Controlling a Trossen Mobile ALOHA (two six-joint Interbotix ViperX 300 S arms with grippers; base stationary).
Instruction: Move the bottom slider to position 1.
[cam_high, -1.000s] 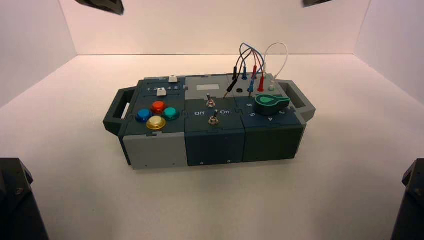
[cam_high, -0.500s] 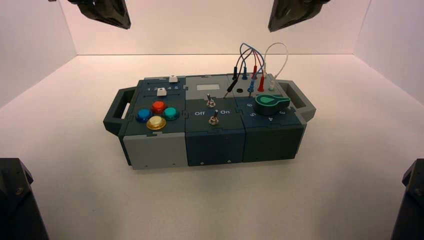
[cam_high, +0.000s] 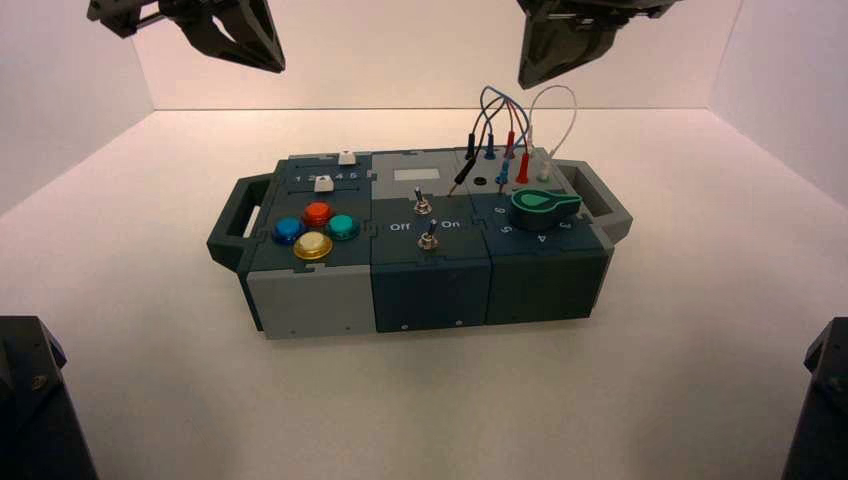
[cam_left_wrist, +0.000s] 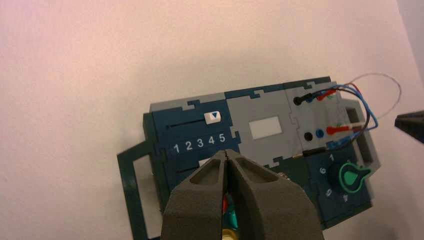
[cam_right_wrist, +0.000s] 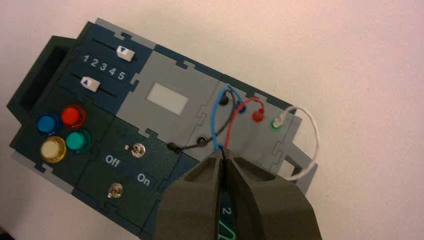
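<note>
The bottom slider (cam_high: 322, 183) is a small white knob on the box's left block, between the digit row and the coloured buttons. It shows plainly in the right wrist view (cam_right_wrist: 90, 83). In the left wrist view only a white sliver of it (cam_left_wrist: 203, 162) shows beside my fingers. The numeral 1 (cam_left_wrist: 176, 148) starts the row 1 to 5 and also shows in the right wrist view (cam_right_wrist: 86, 60). My left gripper (cam_high: 270, 60) hangs high behind the box's left end, shut and empty (cam_left_wrist: 227, 152). My right gripper (cam_high: 528, 75) hangs high above the wires, shut and empty (cam_right_wrist: 223, 152).
A twin white slider knob (cam_high: 346, 157) sits behind the digit row. Blue, red, teal and yellow buttons (cam_high: 314, 229), two toggle switches (cam_high: 426, 222), a green dial (cam_high: 543, 203) and looping wires (cam_high: 510, 125) fill the box top. White walls enclose the table.
Both grippers have come down into the high view from its top edge, towards the box. The box and its sliders have not moved.
</note>
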